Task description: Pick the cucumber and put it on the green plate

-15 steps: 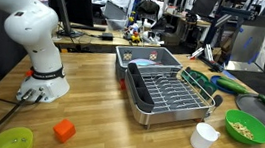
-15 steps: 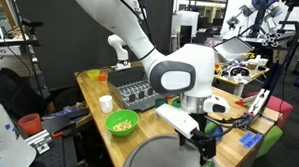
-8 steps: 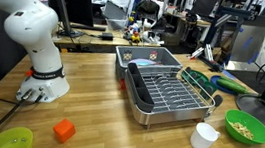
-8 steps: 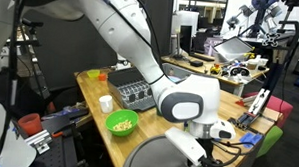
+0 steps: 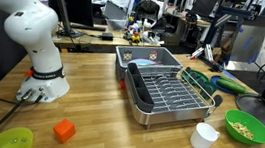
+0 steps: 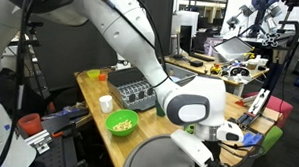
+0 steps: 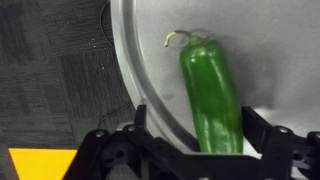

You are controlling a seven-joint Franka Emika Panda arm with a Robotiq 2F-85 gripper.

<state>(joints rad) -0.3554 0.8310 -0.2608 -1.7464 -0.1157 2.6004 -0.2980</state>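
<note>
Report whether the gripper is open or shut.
Open: in the wrist view the gripper has its fingers spread wide, either side of the green vegetable.

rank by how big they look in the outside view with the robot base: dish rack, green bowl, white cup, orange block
1. dish rack, by far the largest
2. green bowl
3. white cup
4. orange block, only slightly smaller than the cup, so this last step is unsure
</note>
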